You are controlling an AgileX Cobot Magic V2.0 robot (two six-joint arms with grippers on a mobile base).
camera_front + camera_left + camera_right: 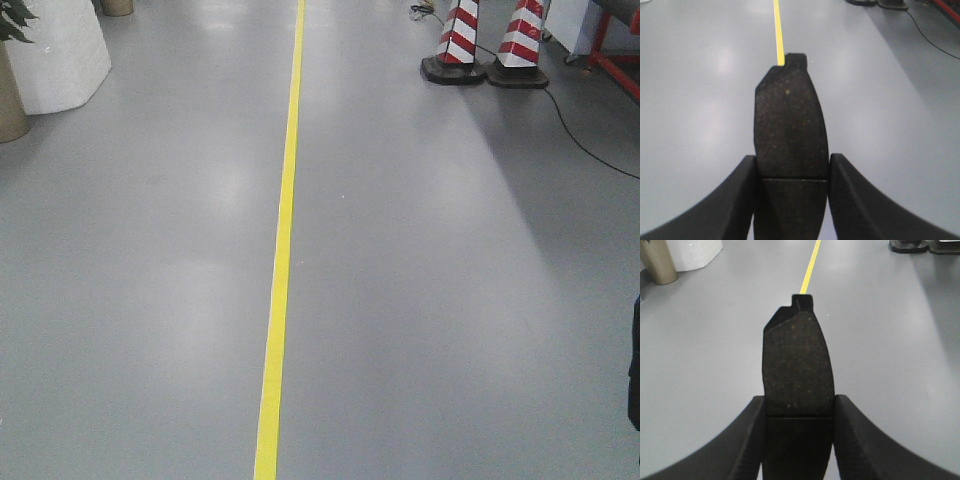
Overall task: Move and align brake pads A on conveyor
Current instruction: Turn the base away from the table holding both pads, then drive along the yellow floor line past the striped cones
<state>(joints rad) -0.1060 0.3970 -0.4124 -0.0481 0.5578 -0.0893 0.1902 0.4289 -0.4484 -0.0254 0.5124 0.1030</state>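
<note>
Brake pad [790,115] in the left gripper [792,167] is pinched by its long edges, jutting forward past the jaws. The right gripper [799,407] clamps a second pad [797,355] likewise. Open grey floor [450,300] spreads beneath, seemingly well below, with a yellow line [283,250] ahead and striped cones [460,40] far off.

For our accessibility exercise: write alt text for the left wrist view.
A dark, speckled brake pad is clamped between the two black fingers of the left hand, pointing away over a glossy grey floor with a yellow line.
</note>
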